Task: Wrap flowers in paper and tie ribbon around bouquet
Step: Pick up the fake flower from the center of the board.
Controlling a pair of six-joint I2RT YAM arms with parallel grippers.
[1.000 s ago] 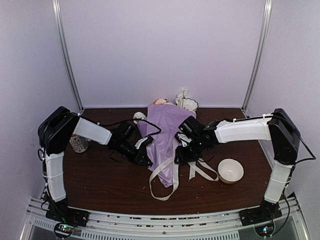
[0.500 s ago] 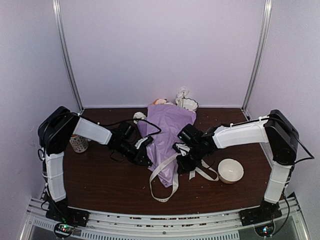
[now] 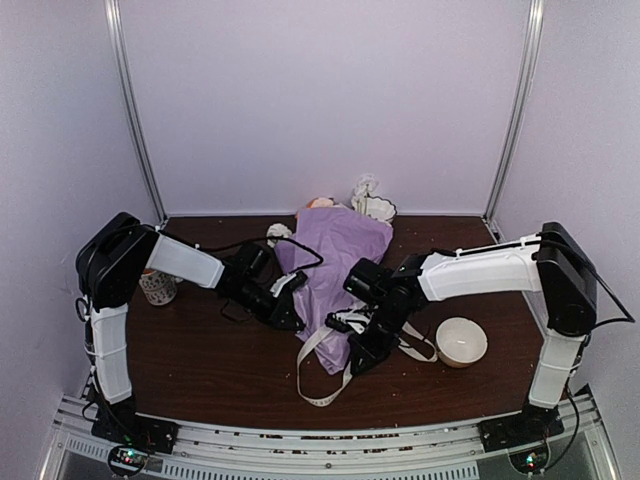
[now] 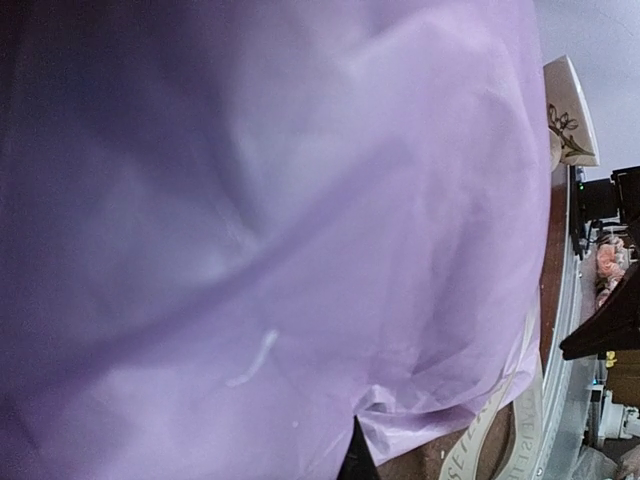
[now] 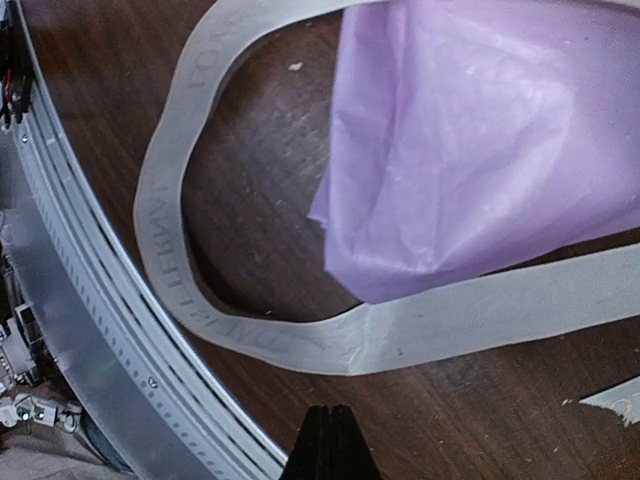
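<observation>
The bouquet lies in the middle of the table, a cone of purple paper with its narrow end toward the front. Flowers poke from the wide far end. The cream ribbon loops on the wood around the narrow end, and in the right wrist view the ribbon runs just beyond my fingertips. My left gripper sits at the bouquet's left edge, where the left gripper is shut with paper bunched at its tip. My right gripper hangs over the narrow end. The right gripper is shut with nothing in it.
A white bowl stands to the right of the bouquet. A patterned mug stands at the far left beside the left arm. The metal rail of the table's front edge runs close in front of the ribbon loop.
My right arm has swung from the bouquet's right side forward and left to its narrow end, and its jaws have closed. The left arm and bouquet have stayed put.
</observation>
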